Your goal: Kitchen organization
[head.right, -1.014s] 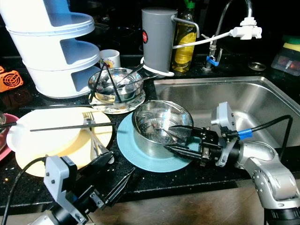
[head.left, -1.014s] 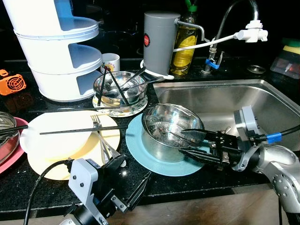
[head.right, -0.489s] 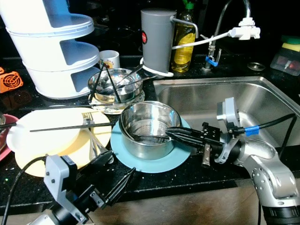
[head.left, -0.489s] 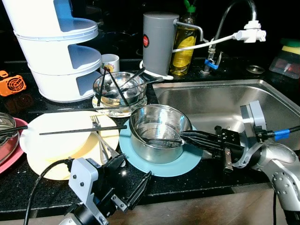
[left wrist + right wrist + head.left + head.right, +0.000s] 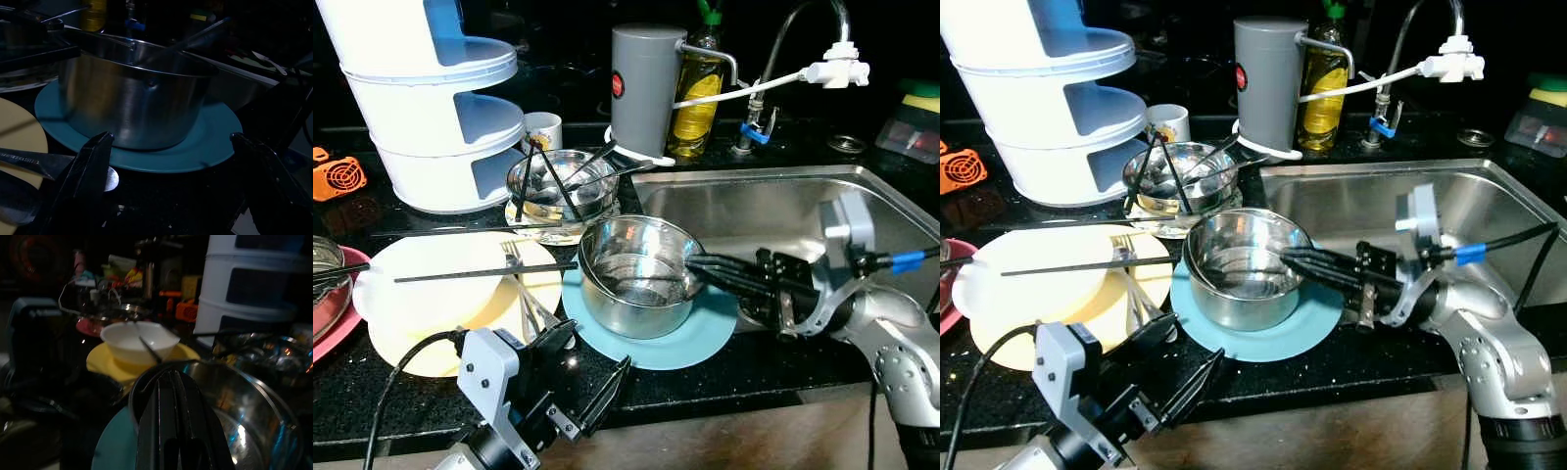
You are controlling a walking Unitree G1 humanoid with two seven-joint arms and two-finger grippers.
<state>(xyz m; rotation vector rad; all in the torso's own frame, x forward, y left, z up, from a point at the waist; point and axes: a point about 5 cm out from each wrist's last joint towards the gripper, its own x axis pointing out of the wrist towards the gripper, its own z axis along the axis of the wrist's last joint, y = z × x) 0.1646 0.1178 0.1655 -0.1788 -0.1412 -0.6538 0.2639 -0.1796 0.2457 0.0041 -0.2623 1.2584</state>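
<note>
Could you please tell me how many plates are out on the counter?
4 for sure: a teal plate under the steel pot, a yellow plate to its left, a patterned one under the steel bowl, and a pink one at the left edge. Others may be hidden.

At the counter's back edge you have a grey canister (image 5: 646, 88) beside a yellow soap bottle (image 5: 697, 93) and the tap (image 5: 803, 39), a white tiered container (image 5: 435, 98) toward the back left corner, and an orange gadget (image 5: 337, 174) at the left edge.
</note>
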